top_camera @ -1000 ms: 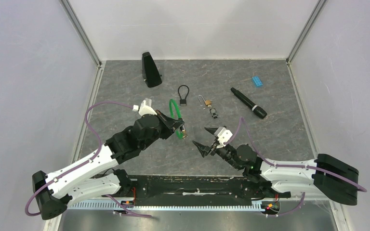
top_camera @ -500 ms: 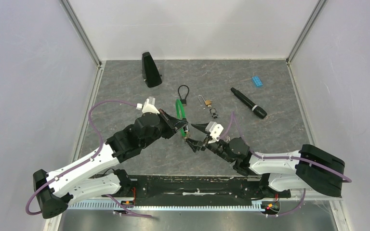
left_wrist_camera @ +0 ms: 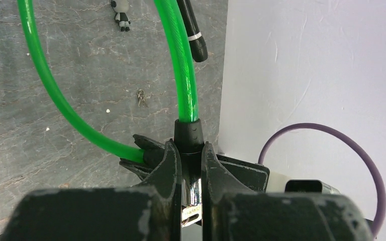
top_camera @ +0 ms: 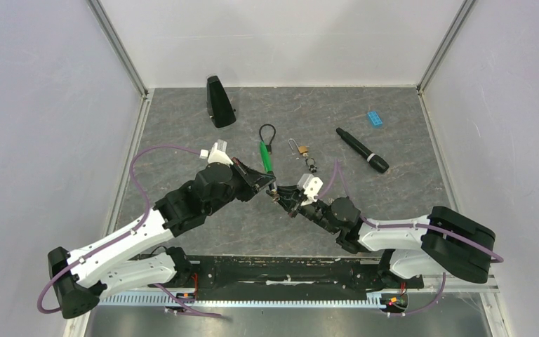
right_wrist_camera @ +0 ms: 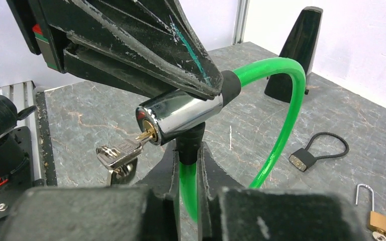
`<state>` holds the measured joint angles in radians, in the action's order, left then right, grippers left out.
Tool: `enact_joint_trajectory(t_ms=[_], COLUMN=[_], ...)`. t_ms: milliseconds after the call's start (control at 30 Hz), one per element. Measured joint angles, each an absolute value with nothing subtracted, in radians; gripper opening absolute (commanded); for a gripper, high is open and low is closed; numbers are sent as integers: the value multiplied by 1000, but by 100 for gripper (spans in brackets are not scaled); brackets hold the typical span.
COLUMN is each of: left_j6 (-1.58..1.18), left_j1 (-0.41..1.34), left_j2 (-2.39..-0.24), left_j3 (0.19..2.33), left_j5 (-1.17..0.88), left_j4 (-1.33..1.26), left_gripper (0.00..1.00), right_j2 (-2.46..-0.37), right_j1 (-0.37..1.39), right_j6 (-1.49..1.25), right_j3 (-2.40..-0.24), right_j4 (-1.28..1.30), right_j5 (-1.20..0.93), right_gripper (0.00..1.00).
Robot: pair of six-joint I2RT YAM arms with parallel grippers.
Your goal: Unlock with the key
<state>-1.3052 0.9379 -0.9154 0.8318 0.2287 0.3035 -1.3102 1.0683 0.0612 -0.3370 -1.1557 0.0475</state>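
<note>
A green cable lock [top_camera: 264, 156] is held above the table between both arms. My left gripper [left_wrist_camera: 188, 145] is shut on its chrome cylinder [right_wrist_camera: 178, 114], where the cable's black collar [left_wrist_camera: 188, 133] enters. A silver key [right_wrist_camera: 118, 152] sticks in the keyhole at the cylinder's end, with a second key hanging from its ring. My right gripper [right_wrist_camera: 188, 148] is shut on the black collar and green cable just below the cylinder; it does not touch the key. In the top view the left gripper [top_camera: 270, 186] and right gripper [top_camera: 281, 195] meet tip to tip.
On the table behind lie a small black cable padlock [top_camera: 267, 137], a brass padlock [top_camera: 300, 149], a small grey and black toy figure, a black microphone [top_camera: 362, 150] and a blue brick [top_camera: 375, 118]. A black wedge [top_camera: 219, 102] stands at the back left.
My right arm has moved left to the lock and its jaws have shut on the cable below the cylinder. The left arm has lifted the lock a little, and the green loop now points further back.
</note>
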Motion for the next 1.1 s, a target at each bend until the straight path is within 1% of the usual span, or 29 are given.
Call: enact_joint_trajectory(t_ms=[367, 633, 900, 1000, 1100], left_j6=[-1274, -1232, -1184, -1175, -1172], left_j1=[933, 931, 931, 931, 931], left_j2=[-899, -849, -813, -804, -799], left_j3=[852, 851, 827, 826, 826], left_j5=[206, 173, 162, 154, 155], left_j4=[313, 307, 275, 286, 306], left_gripper=[2, 2, 3, 19, 40], right_j2=[-1310, -1310, -1310, -1298, -1259], right_j1=[1069, 1071, 1069, 1068, 1068], right_j6=[39, 15, 15, 18, 32], right_j3=[-307, -290, -283, -281, -286], right_j4=[-1235, -1308, -1322, -1310, -1253], right_j5=[25, 1, -14, -28, -39], right_gripper=[0, 0, 0, 0, 0])
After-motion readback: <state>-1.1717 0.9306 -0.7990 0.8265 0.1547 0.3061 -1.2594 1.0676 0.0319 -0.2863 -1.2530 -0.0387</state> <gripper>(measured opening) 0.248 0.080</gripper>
